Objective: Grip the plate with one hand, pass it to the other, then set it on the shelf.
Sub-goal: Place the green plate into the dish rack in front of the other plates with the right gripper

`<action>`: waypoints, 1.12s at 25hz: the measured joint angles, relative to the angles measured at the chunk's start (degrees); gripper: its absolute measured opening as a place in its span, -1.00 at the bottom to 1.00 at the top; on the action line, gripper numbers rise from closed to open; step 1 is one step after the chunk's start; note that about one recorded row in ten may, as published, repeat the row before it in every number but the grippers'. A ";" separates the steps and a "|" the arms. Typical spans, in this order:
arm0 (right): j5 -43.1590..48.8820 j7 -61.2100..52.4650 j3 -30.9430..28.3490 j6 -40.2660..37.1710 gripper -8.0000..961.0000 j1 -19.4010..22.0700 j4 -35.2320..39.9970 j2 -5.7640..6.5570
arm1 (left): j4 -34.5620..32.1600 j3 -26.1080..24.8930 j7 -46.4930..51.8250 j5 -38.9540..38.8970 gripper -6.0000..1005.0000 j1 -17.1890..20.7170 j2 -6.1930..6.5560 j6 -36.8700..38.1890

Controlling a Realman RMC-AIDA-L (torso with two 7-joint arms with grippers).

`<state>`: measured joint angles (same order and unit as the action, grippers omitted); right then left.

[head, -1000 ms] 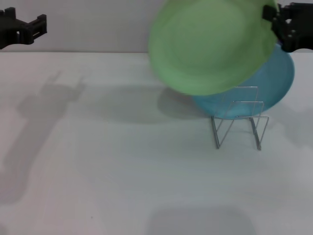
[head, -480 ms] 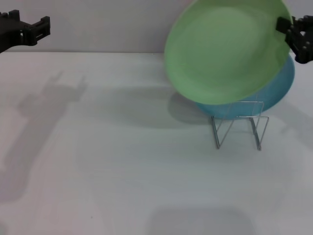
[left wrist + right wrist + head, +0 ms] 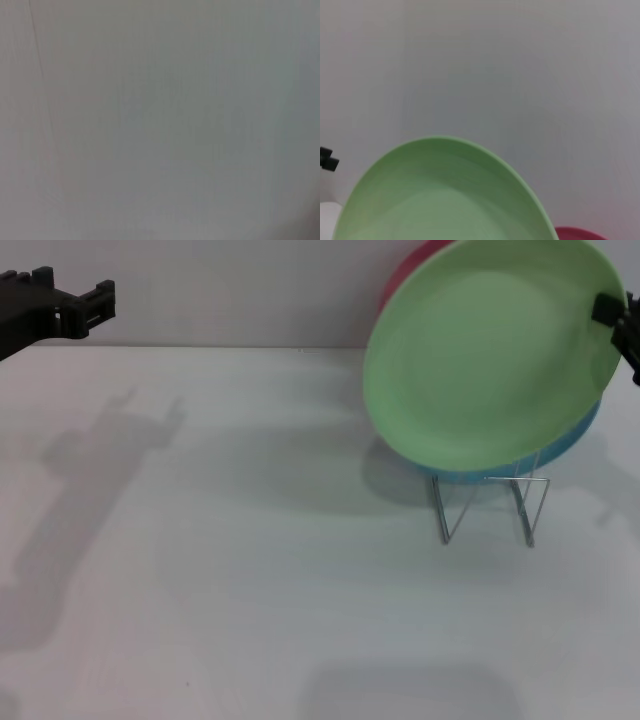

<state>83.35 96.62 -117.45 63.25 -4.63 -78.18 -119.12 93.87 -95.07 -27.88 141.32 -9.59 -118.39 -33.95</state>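
The light green plate (image 3: 495,350) hangs tilted, almost upright, at the right of the head view, its lower rim just above the wire shelf (image 3: 490,508). At the picture's right edge my right gripper (image 3: 620,328) is shut on the plate's right rim. The right wrist view shows the plate's (image 3: 445,200) upper edge against the wall. High over the table's far left corner sits my left gripper (image 3: 62,308), holding nothing and far from the plate; it also shows as a small dark bit (image 3: 327,160) in the right wrist view.
A sky-blue plate (image 3: 585,432) stands in the shelf right behind the green one, only a sliver of it showing. A red plate (image 3: 410,265) peeks out behind both, its rim (image 3: 577,233) also in the right wrist view. The white table (image 3: 250,570) spreads left and forward.
My right gripper has carried the green plate to the right and a little lower, so it now covers most of the blue plate. The left gripper has drifted slightly right.
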 joint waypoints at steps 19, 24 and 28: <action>-0.33 7.41 -1.24 1.71 -0.91 -0.34 1.33 0.07 | -1.23 1.67 -0.25 0.01 0.34 -0.59 0.09 -0.27; -0.35 8.75 -2.11 2.55 -0.91 -0.41 1.61 0.05 | -1.24 2.00 -0.15 0.01 0.34 -0.61 0.09 -0.30; -0.37 10.40 -2.76 2.90 -0.90 -0.56 1.94 0.07 | -1.26 2.53 -0.21 0.01 0.34 -0.87 0.09 -0.35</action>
<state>82.99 107.02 -120.21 66.15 -5.19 -76.23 -119.05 92.61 -92.54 -28.08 141.33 -10.46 -118.30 -34.29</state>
